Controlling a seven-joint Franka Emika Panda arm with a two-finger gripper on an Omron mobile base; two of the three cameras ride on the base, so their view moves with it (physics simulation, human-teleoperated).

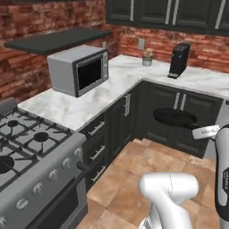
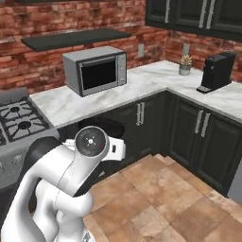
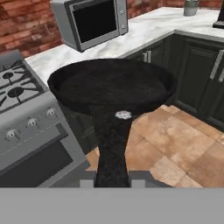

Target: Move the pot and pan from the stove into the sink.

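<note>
My gripper [image 3: 113, 179] is shut on the black handle [image 3: 112, 148] of the pan [image 3: 111, 85], which hangs level in the air over the tiled floor. From the left base view the pan [image 1: 174, 117] floats in front of the dark corner cabinets, with the gripper [image 1: 203, 132] at its right. In the right base view the pan [image 2: 101, 126] is partly hidden behind my arm. The stove [image 1: 27, 147] stands at the left, and the burners in view are bare. The pot and the sink are out of view.
A grey microwave [image 1: 80, 69] sits on the marble counter [image 1: 80, 107] beside the stove, under a dark shelf [image 1: 58, 39]. A black coffee machine [image 1: 179, 60] and a small potted plant [image 1: 147, 57] stand on the far counter. Dark cabinets [image 1: 179, 107] line the corner.
</note>
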